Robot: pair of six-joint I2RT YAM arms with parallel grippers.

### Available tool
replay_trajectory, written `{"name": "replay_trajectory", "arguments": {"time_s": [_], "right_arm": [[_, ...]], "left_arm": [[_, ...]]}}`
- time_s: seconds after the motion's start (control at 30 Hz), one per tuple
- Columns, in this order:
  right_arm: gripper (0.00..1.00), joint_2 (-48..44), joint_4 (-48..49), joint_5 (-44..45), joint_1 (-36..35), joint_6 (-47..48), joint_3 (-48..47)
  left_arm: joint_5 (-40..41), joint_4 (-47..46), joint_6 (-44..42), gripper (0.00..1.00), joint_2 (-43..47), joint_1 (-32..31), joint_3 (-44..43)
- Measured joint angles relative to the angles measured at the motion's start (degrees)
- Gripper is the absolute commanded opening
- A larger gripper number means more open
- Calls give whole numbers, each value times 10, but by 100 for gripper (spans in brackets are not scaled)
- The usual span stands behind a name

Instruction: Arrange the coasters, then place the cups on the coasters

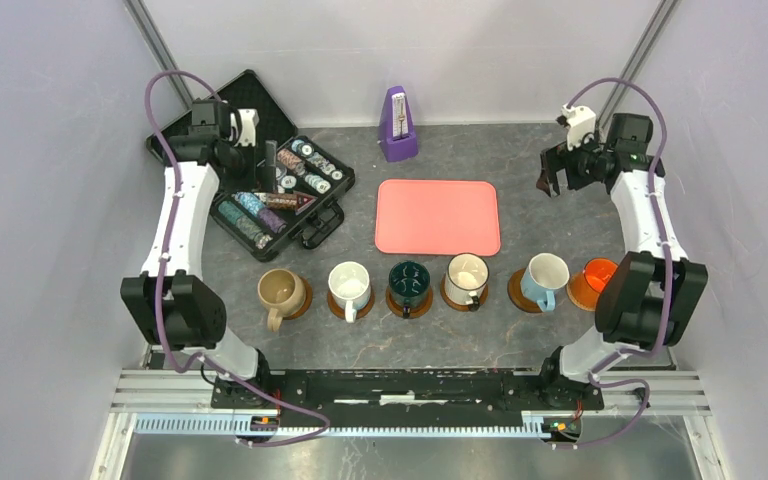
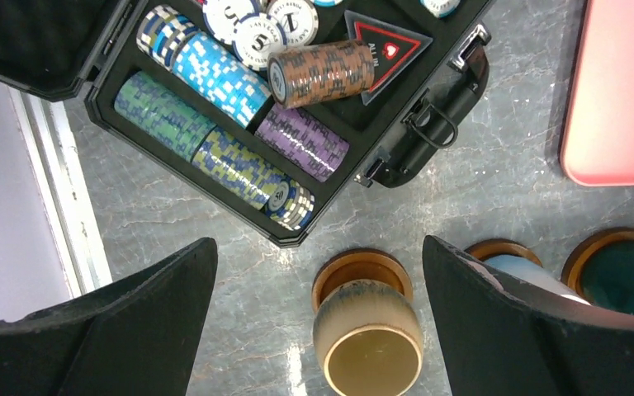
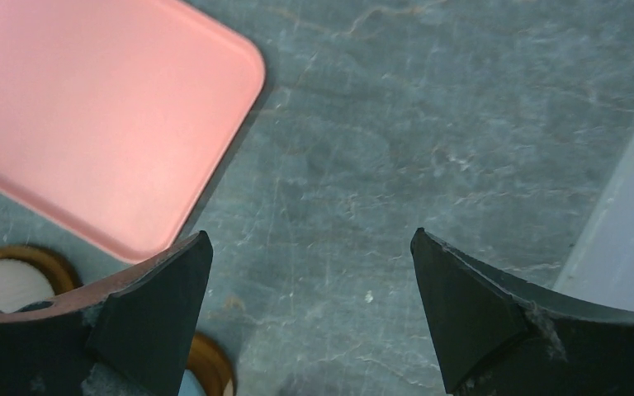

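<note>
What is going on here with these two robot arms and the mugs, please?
Neither arm is holding anything. The left gripper hangs open above the poker chip case. The right gripper hangs open over the table beside the pink tray. The six mugs stand in a row, each on a wooden coaster, so the arrangement looks finished.

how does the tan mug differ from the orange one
The tan mug stands at the left end of the row, the orange mug at the right end. The tan mug is in full view, its handle toward the near side; the orange mug is partly hidden behind the right arm, handle unseen. The orange mug looks smaller than the tan mug. Both stand upright, each on a brown coaster.
</note>
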State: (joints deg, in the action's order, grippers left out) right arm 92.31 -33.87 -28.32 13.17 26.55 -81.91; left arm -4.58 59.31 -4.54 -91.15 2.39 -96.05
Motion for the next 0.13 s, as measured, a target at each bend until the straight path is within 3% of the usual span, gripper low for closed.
{"name": "replay_trajectory", "arguments": {"time_s": [0.13], "right_arm": [[98, 0, -26, -18, -1, 14, 15]], "left_arm": [[0, -5, 0, 100, 3, 0, 16]]}}
